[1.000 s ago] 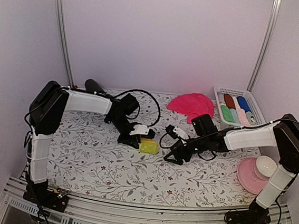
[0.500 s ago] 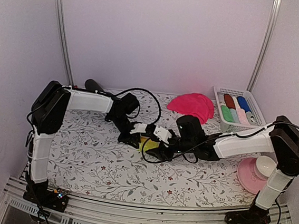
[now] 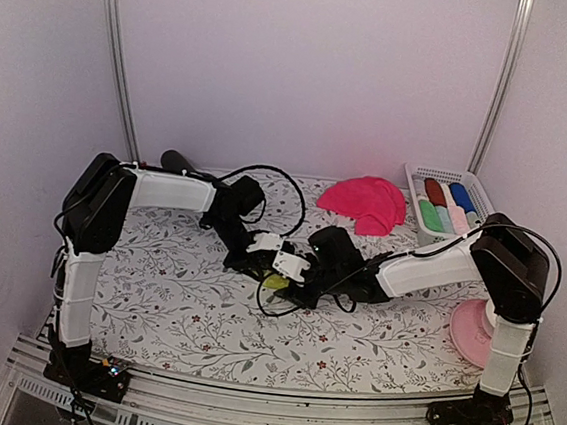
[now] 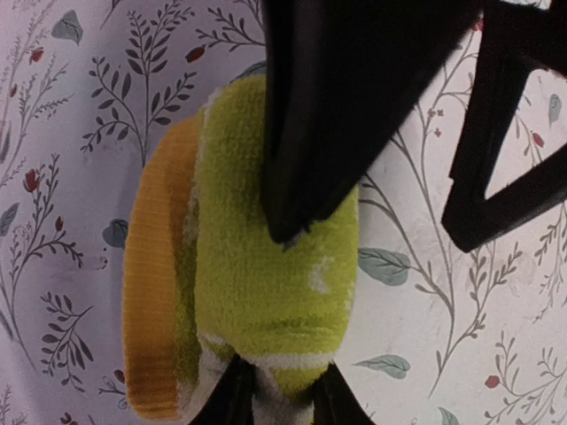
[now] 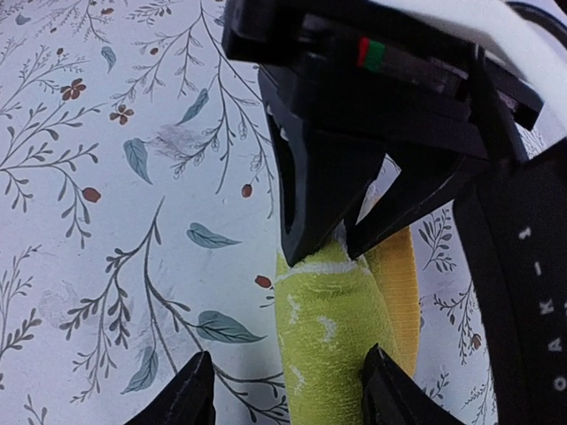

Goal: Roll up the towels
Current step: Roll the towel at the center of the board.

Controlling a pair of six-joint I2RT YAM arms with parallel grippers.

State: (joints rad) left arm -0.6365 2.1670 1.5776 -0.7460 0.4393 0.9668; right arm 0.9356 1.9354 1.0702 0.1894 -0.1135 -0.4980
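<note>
While the left fingers [image 4: 232, 398] pinch one end of the yellow-green towel roll [image 4: 252, 292], which lies mid-frame on the worktop [image 3: 174, 303], the right fingers [image 5: 190, 398] stand spread astride its other end. If they close off-centre, we judge the outer wrap could slip and unwind, or the two sets of fingers could clash. Both arms reach inward, low, almost meeting; whether the right fingers touch cloth we cannot quite tell.
</note>
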